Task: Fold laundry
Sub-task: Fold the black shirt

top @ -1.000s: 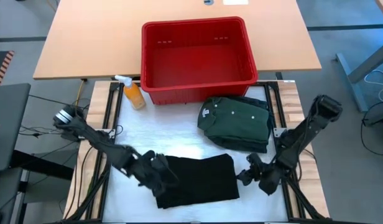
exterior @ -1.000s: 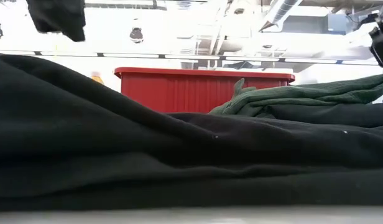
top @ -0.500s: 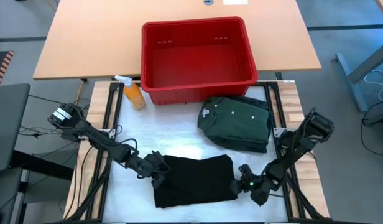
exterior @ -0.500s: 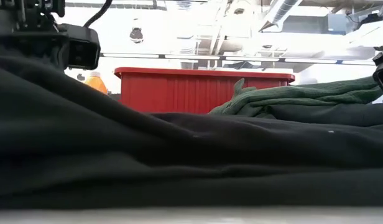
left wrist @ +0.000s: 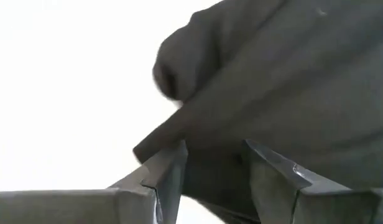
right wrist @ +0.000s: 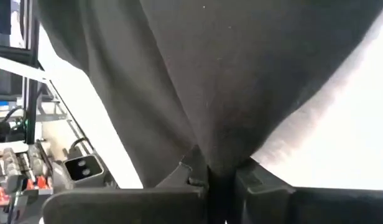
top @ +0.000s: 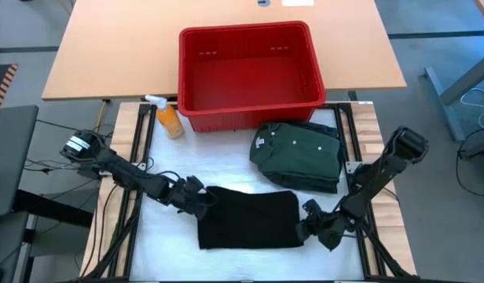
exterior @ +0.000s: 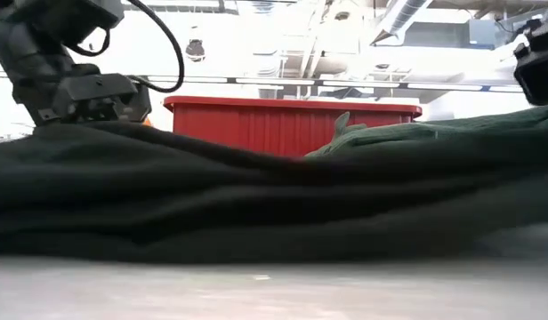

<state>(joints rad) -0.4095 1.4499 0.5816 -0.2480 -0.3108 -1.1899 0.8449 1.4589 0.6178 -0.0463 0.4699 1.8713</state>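
The right gripper [top: 306, 229] was down at the right edge of the folded black garment [top: 248, 220], and in the right wrist view its fingers [right wrist: 190, 174] were pinched together on a fold of that black cloth, so it had a real grip on it. The left gripper [top: 204, 203] sat at the top left corner of the same garment, and from its own wrist camera the fingers [left wrist: 170, 174] stood partly apart with the edge of the cloth lying between them; couldn't tell if they were actually squeezing it or just straddling it. The black garment lay flat on the white table [top: 171, 244] near the front, roughly a rectangle, between the two grippers. The green shirt [top: 297, 153] with its white neck label was folded on a dark pile behind it, just in front of the red basket [top: 250, 67], and an orange spray bottle [top: 167, 118] stood by the basket's left corner. Compared with a second earlier, the right gripper had moved in from off to the side of the cloth and closed on its edge, and the left one had shifted up toward the corner. The garment looked a bit flatter and squarer than before.
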